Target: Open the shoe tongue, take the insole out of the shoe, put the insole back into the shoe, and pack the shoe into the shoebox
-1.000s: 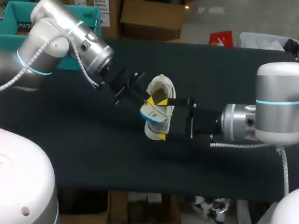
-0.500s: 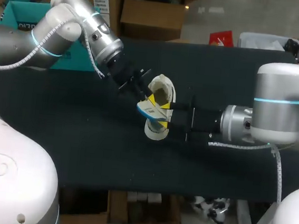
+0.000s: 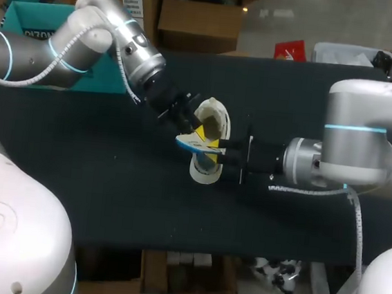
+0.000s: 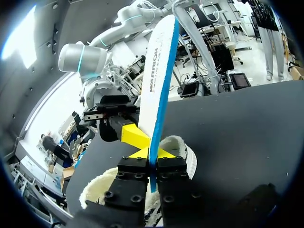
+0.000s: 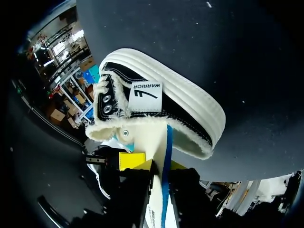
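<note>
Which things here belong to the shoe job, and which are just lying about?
Part of the job:
shoe
insole, clamped by both the left gripper and the right gripper
teal box at the table's far left corner, probably the shoebox

Not part of it:
black table, which only carries them

The left arm [image 3: 89, 32] extended from the upper left of the head view, elbow bent high and forearm slanting down to the right, so that the left pincer [image 3: 196, 131] sat near the middle of the frame. The right arm [image 3: 362, 156] reached in from the right edge, its wrist lying level and pointing left, and the right pincer [image 3: 214, 149] sat just beside the other. Each pincer's yellow-tipped fingers [image 4: 166, 153] pressed from both sides on the insole [image 4: 159, 80].
</note>
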